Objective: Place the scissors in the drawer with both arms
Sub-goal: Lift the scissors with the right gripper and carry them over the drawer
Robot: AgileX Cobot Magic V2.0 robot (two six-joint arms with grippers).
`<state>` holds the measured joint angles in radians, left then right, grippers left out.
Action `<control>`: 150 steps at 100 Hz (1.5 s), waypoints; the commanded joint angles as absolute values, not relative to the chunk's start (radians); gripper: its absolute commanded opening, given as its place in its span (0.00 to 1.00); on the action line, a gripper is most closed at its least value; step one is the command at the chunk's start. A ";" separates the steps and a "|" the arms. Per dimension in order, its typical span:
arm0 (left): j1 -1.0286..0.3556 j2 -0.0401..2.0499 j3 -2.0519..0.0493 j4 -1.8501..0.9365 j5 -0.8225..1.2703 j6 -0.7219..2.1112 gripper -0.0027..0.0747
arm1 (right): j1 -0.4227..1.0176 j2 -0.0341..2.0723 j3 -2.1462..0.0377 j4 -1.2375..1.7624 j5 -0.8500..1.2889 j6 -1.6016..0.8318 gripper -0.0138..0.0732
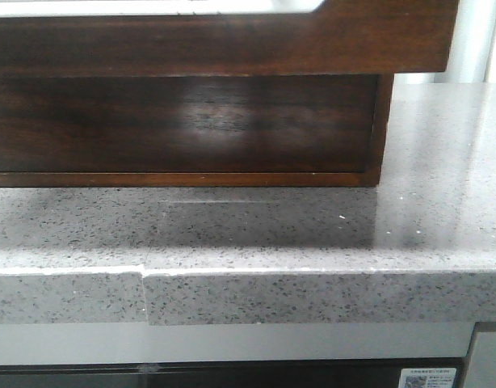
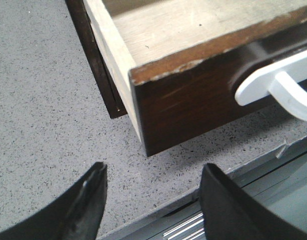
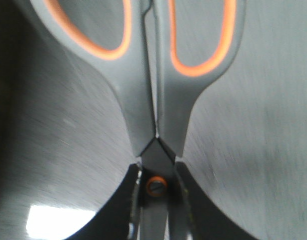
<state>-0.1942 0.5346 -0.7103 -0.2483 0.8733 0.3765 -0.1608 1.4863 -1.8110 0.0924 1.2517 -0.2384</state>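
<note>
The drawer [image 1: 232, 48] is a dark brown glossy front that stands pulled out over the counter in the front view. In the left wrist view the drawer [image 2: 188, 95] is open and its pale wooden inside is bare. My left gripper [image 2: 154, 170] is open and holds nothing. It hangs over the counter's front edge, just before the drawer's corner. The scissors [image 3: 143, 100] have grey handles with orange lining. My right gripper [image 3: 156, 172] is shut on their blades at the orange pivot screw. Neither gripper shows in the front view.
A speckled grey stone counter [image 1: 313, 234] carries the dark wooden cabinet [image 1: 183, 121]. A white handle [image 2: 273, 82] sits in a dark recess on the drawer front. Behind the scissors is a pale, streaked, blurred surface [image 3: 253, 125].
</note>
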 commanded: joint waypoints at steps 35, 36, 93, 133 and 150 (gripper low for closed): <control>-0.200 0.538 -0.742 -0.267 0.800 0.365 0.54 | 0.227 1.319 -2.000 0.233 1.278 -0.418 0.13; -0.200 0.538 -0.742 -0.267 0.800 0.365 0.54 | 0.234 1.319 -2.000 0.245 1.276 -0.430 0.13; -0.200 0.538 -0.738 -0.267 0.797 0.365 0.54 | 0.727 1.486 -2.000 0.081 1.306 -0.669 0.13; -0.200 0.538 -0.738 -0.267 0.797 0.365 0.54 | 0.895 1.667 -2.000 -0.280 1.309 -0.579 0.13; -0.200 0.538 -0.738 -0.267 0.796 0.365 0.54 | 0.895 1.711 -1.998 -0.298 1.309 -0.579 0.13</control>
<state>-0.1942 0.5346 -0.7103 -0.2483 0.8655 0.3765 0.8931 1.7425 -1.9729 -0.2578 1.2740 -0.5833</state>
